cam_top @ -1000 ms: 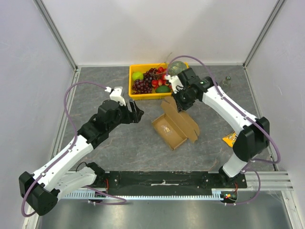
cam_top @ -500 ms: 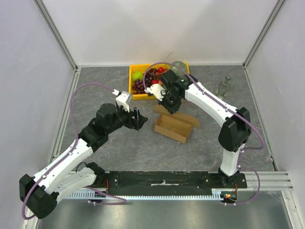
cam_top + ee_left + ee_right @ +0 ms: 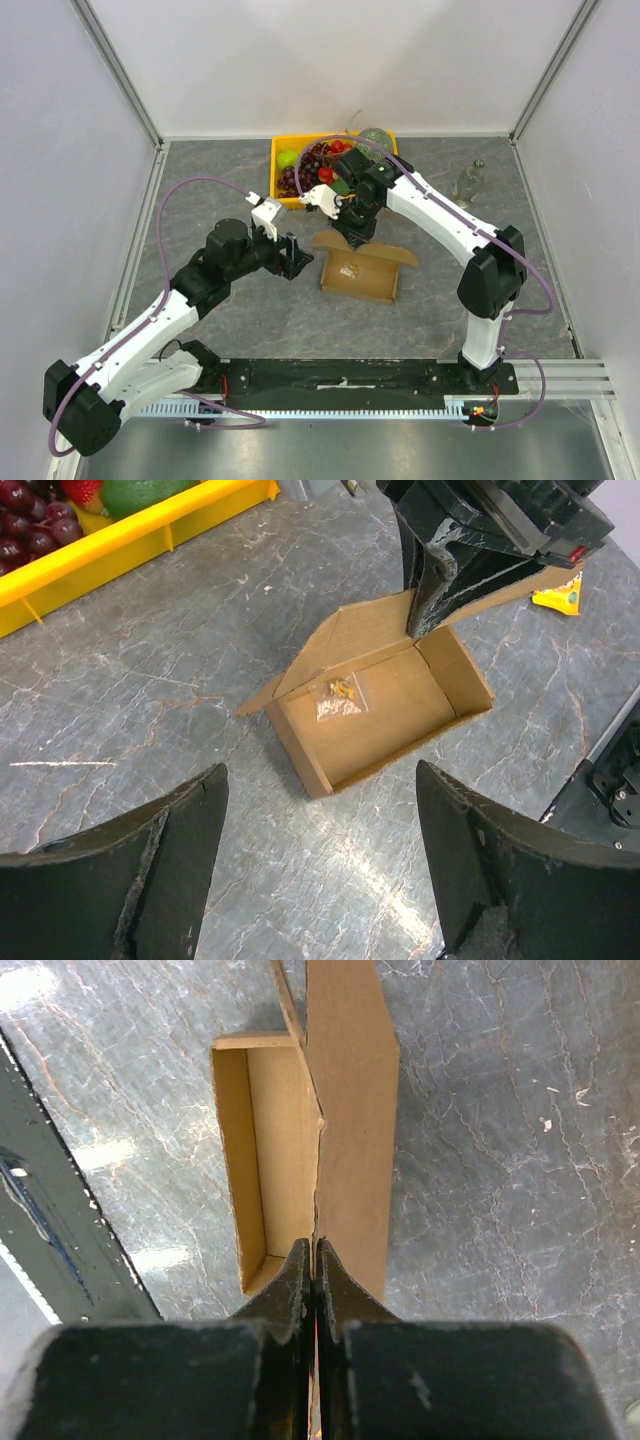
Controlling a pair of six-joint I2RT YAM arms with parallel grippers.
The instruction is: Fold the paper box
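The paper box (image 3: 358, 274) is a shallow brown cardboard box lying open on the table, its lid flap standing at the back. It shows in the left wrist view (image 3: 375, 715) with a small clear bag (image 3: 338, 698) inside. My right gripper (image 3: 355, 238) is shut on the box's lid edge, seen in the right wrist view (image 3: 315, 1250) pinching the cardboard (image 3: 345, 1110). My left gripper (image 3: 291, 256) is open and empty just left of the box, its fingers (image 3: 110, 880) spread wide over bare table.
A yellow crate (image 3: 282, 187) of fruit stands behind the box, its edge in the left wrist view (image 3: 120, 550). A clear bottle (image 3: 468, 180) stands at the back right. A yellow packet (image 3: 555, 595) lies right of the box.
My right gripper has dragged and turned the box toward the left, so it now lies lengthwise left to right. My left gripper has moved right, closer to the box.
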